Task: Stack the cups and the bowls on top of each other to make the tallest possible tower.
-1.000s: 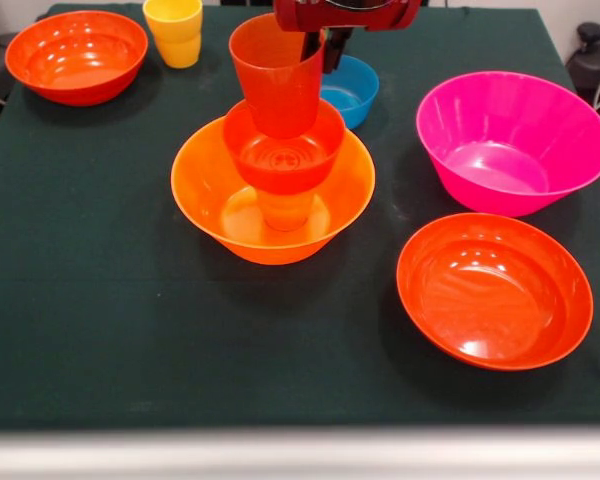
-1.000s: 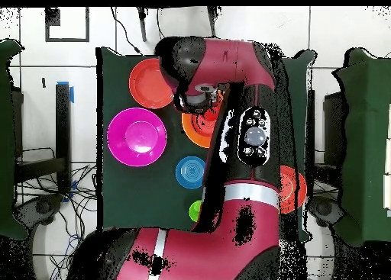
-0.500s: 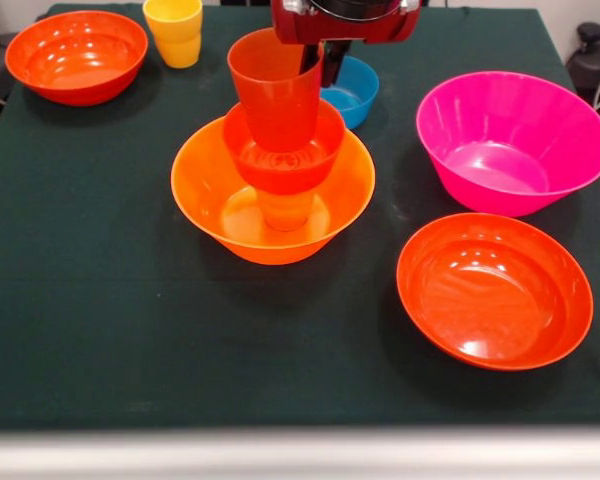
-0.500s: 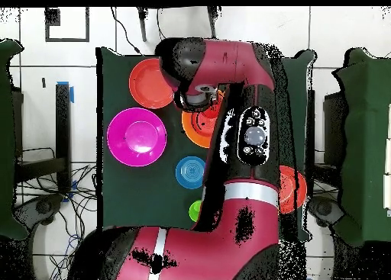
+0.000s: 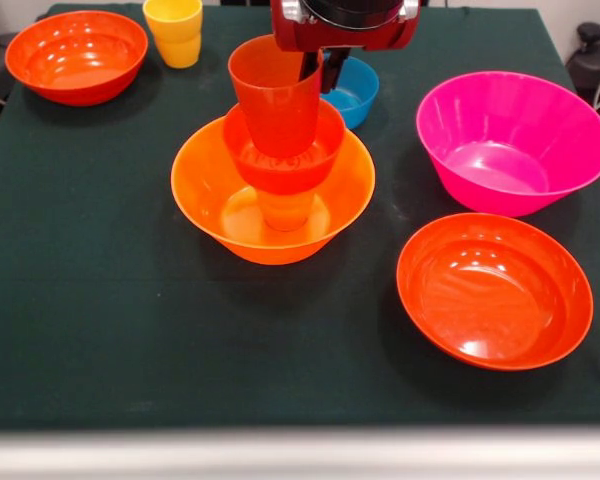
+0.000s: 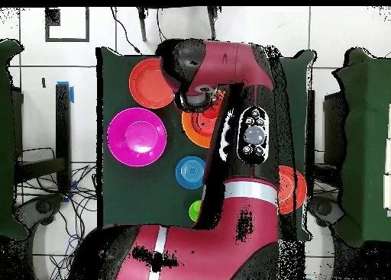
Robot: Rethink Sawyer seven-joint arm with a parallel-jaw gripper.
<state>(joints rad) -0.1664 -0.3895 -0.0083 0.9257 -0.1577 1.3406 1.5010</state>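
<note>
**A:** The tower (image 5: 277, 170) stands a little left of the middle of the dark green table (image 5: 100, 300). Where shall I begin?

**B:** At the left, and work across.

**A:** At the far left corner sits a wide red-orange bowl (image 5: 76, 55), empty. Just to its right is a yellow cup (image 5: 174, 31), which looks like two cups nested.

**B:** And the tower itself?

**A:** Its base is the big orange bowl (image 5: 210, 200). Inside that stands an orange cup (image 5: 285, 209), and on the cup rests a small red-orange bowl (image 5: 280, 165). A red-orange cup (image 5: 273, 95), tilted slightly, has its bottom down inside that small bowl.

**B:** Is the robot holding it?

**A:** Yes. The gripper (image 5: 317, 62) comes down from the top edge and its dark fingers (image 5: 330, 68) pinch the right side of that cup's rim. From overhead, the arm (image 6: 244, 132) covers most of the stack.

**B:** What lies to the right?

**A:** Just behind the tower, a small blue bowl (image 5: 352, 90), partly hidden by the gripper. Further right, a large pink bowl (image 5: 510, 140), and nearer the front, a second wide red-orange bowl (image 5: 493, 290), close beside the pink one. Overhead, a green cup (image 6: 195, 210) peeks out beside the arm.
</note>
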